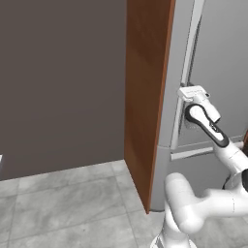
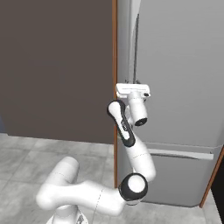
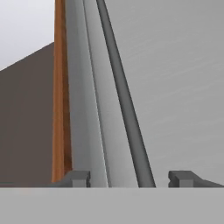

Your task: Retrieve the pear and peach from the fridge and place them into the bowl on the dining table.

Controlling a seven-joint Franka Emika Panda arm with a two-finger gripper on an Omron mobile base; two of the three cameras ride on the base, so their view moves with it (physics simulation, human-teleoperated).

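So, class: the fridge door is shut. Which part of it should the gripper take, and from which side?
Take the long vertical handle on the fridge, coming straight at the door front. It is a slim bar standing off the door near its left edge, so the fingers can pass either side. The gripper already has its open tips straddling it.

Flat, even rendered light with no glare and no sharp cast shadows. The fridge [image 2: 175, 65] door reads pale grey, faintly streaked in the hand view. The wall at nine o'clock is dull and dark. Edges look soft and slightly pixelated; there is no lens distortion.
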